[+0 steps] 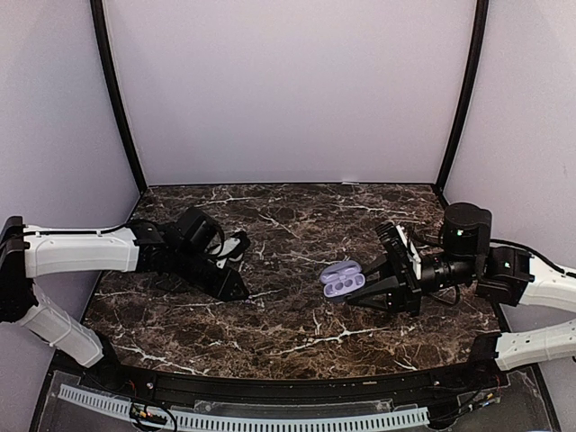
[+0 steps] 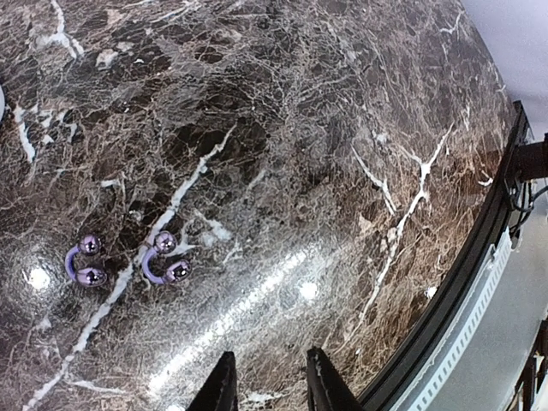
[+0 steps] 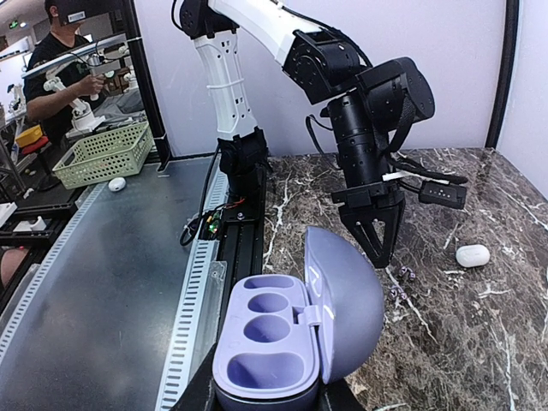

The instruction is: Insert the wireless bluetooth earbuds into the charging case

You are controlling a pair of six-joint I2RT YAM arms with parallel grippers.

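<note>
The charging case [image 3: 295, 342] sits clamped open in the right tool [image 1: 358, 289], wells bared for the earbuds [image 2: 164, 257] ahead of the parted, empty left tool [image 2: 270, 385].

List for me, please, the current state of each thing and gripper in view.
charging case: lid open, wells empty, held by the right gripper
earbuds: both lying loose on the table, outside the case
left gripper: jaws apart, nothing between them
right gripper: shut on the charging case
white oval pebble: lying on the table, untouched
</note>
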